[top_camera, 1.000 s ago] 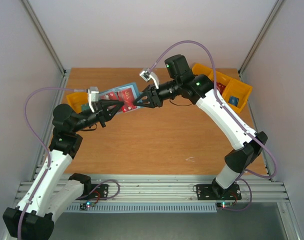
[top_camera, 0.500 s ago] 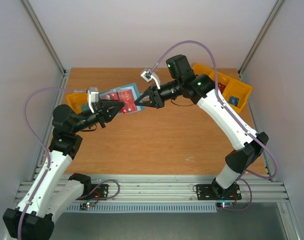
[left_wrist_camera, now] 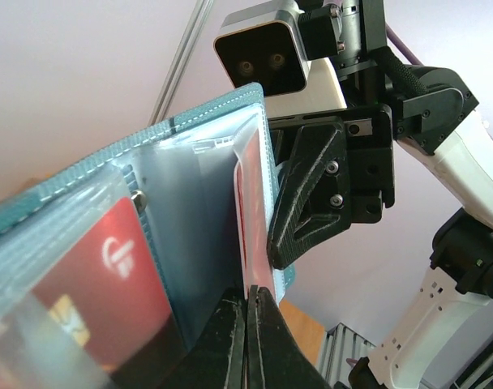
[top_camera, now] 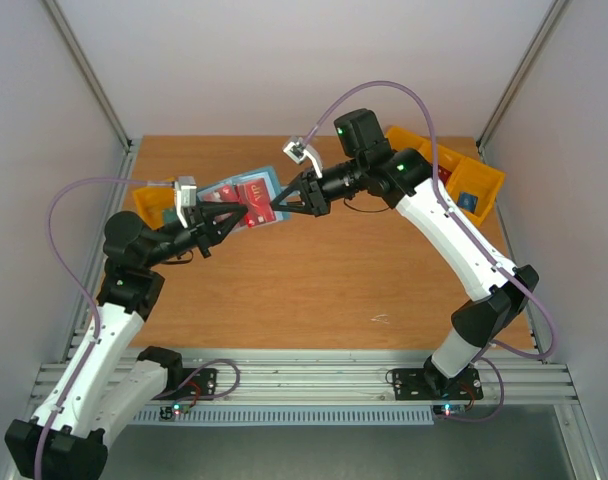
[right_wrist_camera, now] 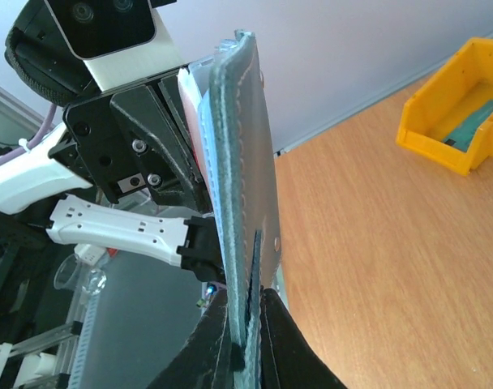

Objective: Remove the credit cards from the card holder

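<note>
Card holder [top_camera: 224, 190] is hanging above table [top_camera: 334, 280], right gripper [right_wrist_camera: 245, 316] pinching its cover, left gripper [left_wrist_camera: 246, 312] pinching edge of red credit card [left_wrist_camera: 250, 227]. You're wanting a straight pull along the slot, cover held firm.

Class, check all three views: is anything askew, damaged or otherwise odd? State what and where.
Nothing looks damaged or spilled. The card holder hangs open and tilted above the table, pinched between left tool and right tool, red cards in its slots.
</note>
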Motion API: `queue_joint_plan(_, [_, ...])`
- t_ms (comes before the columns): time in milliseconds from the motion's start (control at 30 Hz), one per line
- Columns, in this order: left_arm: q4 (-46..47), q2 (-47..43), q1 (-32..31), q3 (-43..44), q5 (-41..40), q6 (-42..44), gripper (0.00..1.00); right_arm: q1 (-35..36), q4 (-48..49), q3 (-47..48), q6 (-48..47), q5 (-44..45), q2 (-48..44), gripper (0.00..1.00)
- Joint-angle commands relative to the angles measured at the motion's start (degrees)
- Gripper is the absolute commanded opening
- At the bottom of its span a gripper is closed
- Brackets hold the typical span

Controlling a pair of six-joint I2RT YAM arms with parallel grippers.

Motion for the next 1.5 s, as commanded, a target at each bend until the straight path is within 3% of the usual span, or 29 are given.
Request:
queue_joint_plan(0, [1.7, -0.5, 0.3, -0.5, -0.4, 0.0, 0.00, -0.5, 0.2, 0.2, -0.8, -1.7, -2.3, 0.01])
queue_joint_plan(367, [0.4, -1.2, 0.3, -0.6, -1.6, 0.4, 0.00, -2.6, -1.9, 0.0, -2.1, -1.6, -3.1, 0.03])
queue_joint_plan(633, [0.8, -0.9, 0.3, -0.6, -1.3, 0.5, 0.00, -2.7, -1.5, 0.3, -0.9, -3.4, -2.2, 0.12])
queue_joint_plan(767, [0.7, -0.8, 0.3, -0.5, -1.3, 0.7, 0.00, -2.7, -1.1, 0.3, -1.1, -4.3, -2.1, 0.02])
queue_joint_plan(867, [0.8, -0.7, 0.3, -0.4, -1.4, 0.8, 0.00, -2.7, -1.0, 0.4, -1.3, -3.7, -2.3, 0.01])
queue_joint_plan(1000, [1.0, -0.4, 0.3, -0.3, -1.0, 0.8, 0.00, -2.6, 0.3, 0.5, 0.4, -4.5, -1.5, 0.16])
queue_joint_plan(1300, [1.7, 0.2, 0.3, -0.1, -0.7, 0.9, 0.00, -1.3, 2.2, 1.0, 2.1, -5.0, 0.5, 0.29])
queue_joint_plan(1367, [1.7, 0.3, 0.3, -0.1, -0.7, 0.8, 0.00, -1.2, 2.0, 1.2, 1.9, -4.5, 0.8, 0.27])
queue_joint_plan(1467, [1.6, 0.2, 0.3, -0.1, -0.8, 0.8, 0.00, -1.1, 1.3, 1.5, 1.4, -4.1, 1.2, 0.13])
